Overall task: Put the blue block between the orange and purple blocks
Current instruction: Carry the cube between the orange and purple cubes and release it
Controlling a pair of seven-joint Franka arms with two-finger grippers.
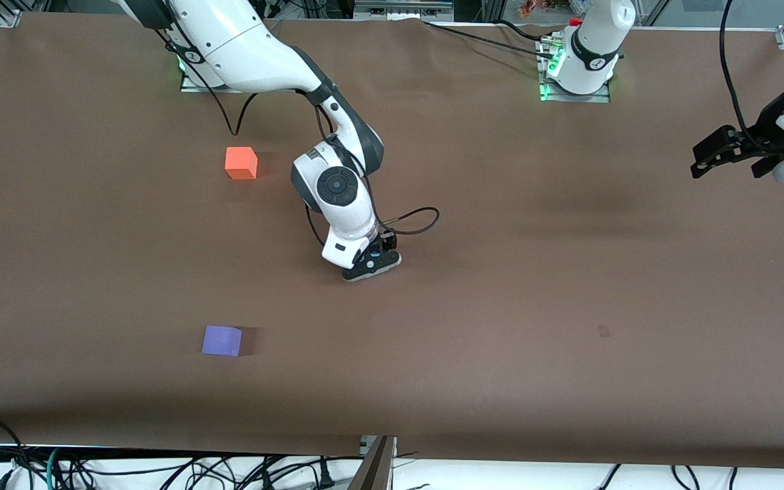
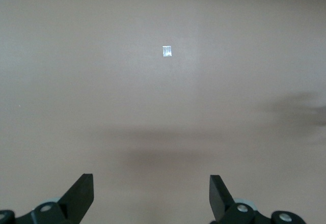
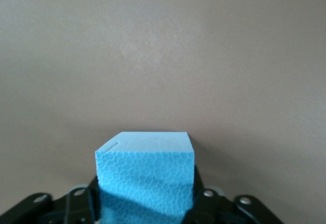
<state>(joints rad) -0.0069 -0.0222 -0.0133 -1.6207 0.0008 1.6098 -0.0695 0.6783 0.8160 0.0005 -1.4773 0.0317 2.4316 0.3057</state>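
We are carrying the blue block (image 3: 145,175), gripped between the fingers of our right claw (image 1: 370,264) low over the middle of the brown tabletop (image 1: 569,272). Next we judge it needs moving to the gap between the orange block (image 1: 241,162) and the purple block (image 1: 222,340), toward the right arm's end. Our left claw (image 2: 152,193) is waiting, spread wide and empty, over bare tabletop.

Blocks: 3 in total. 1 orange block (image 1: 241,163), 1 purple block (image 1: 222,341), 1 blue block (image 3: 145,175), the last clearly visible in the right wrist view only. Grippers: 2, namely 1 right gripper (image 1: 371,264) and 1 left gripper (image 1: 729,158). Table (image 1: 569,306): 1, brown surface. Robot arms: 2.
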